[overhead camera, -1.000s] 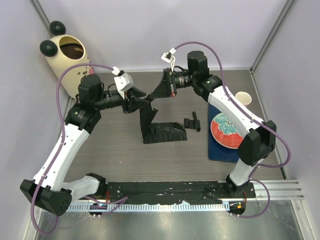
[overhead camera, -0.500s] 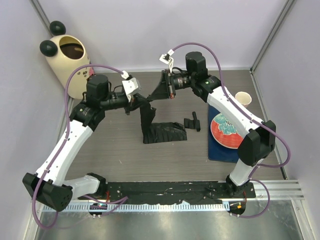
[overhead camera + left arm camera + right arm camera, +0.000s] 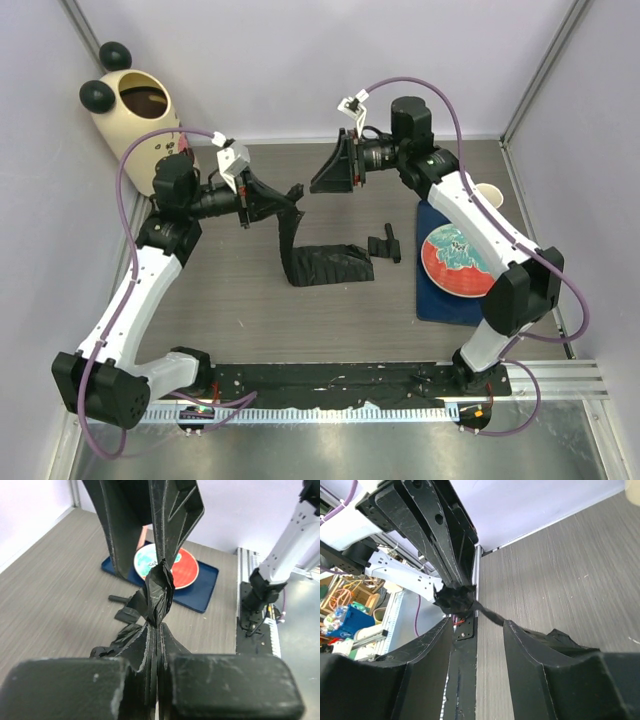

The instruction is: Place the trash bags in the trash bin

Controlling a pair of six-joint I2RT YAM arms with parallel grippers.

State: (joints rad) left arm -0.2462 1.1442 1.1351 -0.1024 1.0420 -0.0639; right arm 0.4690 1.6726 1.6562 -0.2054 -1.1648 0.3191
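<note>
Right gripper (image 3: pixel 321 172) has let go and drawn back, its jaws now apart and empty.
Left gripper (image 3: pixel 286 193) is pinched tight on the trash bag's (image 3: pixel 325 265) twisted top; the rest lies crumpled mid-table, well apart from the trash bin (image 3: pixel 135 125) in the far-left corner.

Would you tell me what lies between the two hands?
The twisted top of the trash bag, pinched by the left hand, pointing at the open right hand; top view.
</note>
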